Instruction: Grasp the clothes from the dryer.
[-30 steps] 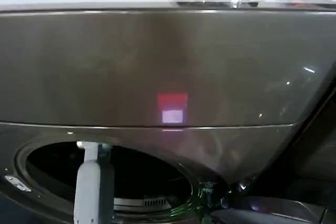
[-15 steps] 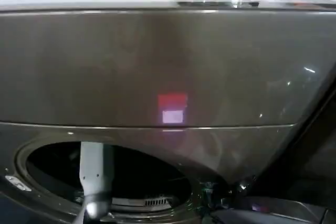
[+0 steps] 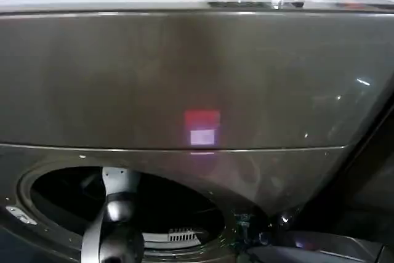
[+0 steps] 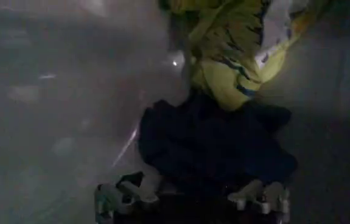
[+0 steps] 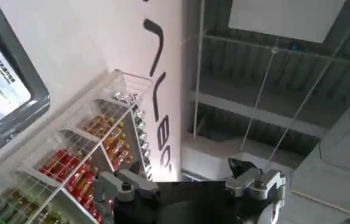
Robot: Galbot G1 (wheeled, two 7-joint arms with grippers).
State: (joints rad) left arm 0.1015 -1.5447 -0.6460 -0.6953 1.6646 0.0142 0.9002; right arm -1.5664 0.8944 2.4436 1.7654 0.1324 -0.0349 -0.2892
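Overhead, the dryer [image 3: 197, 78] shows its round porthole, the left arm reaching in through the rim with tight room around it. Inside, the left gripper [image 4: 193, 198] stands spread before the clothes [image 4: 217, 122], seemingly not yet touching; soft, light cloth, best pinched at the near navy bulge. Aside, the right gripper [image 5: 190, 185] hangs spread, empty.

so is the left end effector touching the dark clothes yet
Cannot tell. In the left wrist view the open left end effector sits right at the navy clothes, but the dim drum hides any gap.
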